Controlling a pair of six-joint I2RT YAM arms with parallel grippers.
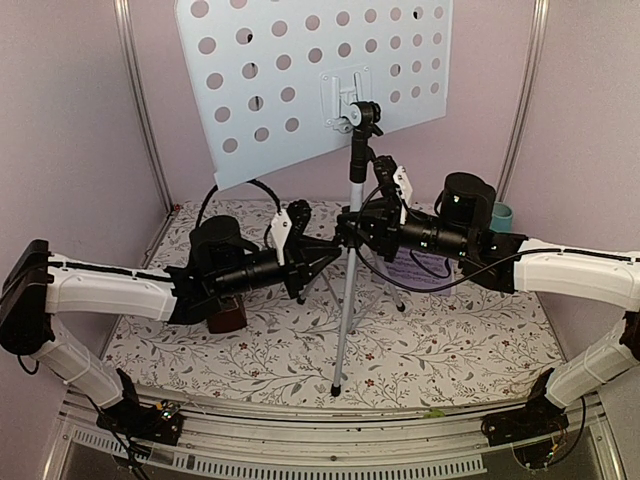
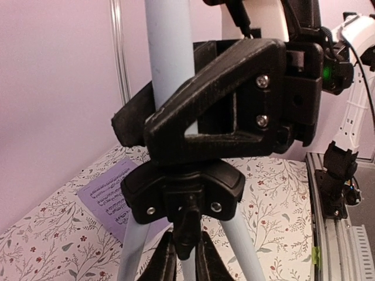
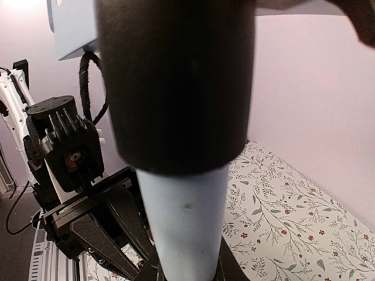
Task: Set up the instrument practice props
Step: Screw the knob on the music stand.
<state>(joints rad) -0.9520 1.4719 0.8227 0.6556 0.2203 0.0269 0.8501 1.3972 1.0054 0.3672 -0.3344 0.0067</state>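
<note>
- A flowered cloth (image 1: 450, 340) is covering the table, and a teal cup (image 1: 502, 215) is standing at the back right, behind the right arm.
- The sheet music (image 1: 432, 268) is lying flat on the cloth, with the right arm hiding part of it.
- The metronome (image 1: 228, 316) is sitting under the left forearm, which is covering most of it.
- The music stand (image 1: 300, 70) is standing upright in the middle of the table on its spread legs, with its holed blue desk slanting at the top.
- Both arms are reaching inward, nearly level, and meeting at the pole (image 1: 352, 190) from opposite sides.
- The right gripper (image 1: 352, 228) is clamping the pole just above the leg hub (image 2: 181, 190), with one finger on each side.
- The left gripper (image 1: 330, 250) is sitting a little lower, at the hub. I cannot tell whether it is gripping or loose.
</note>
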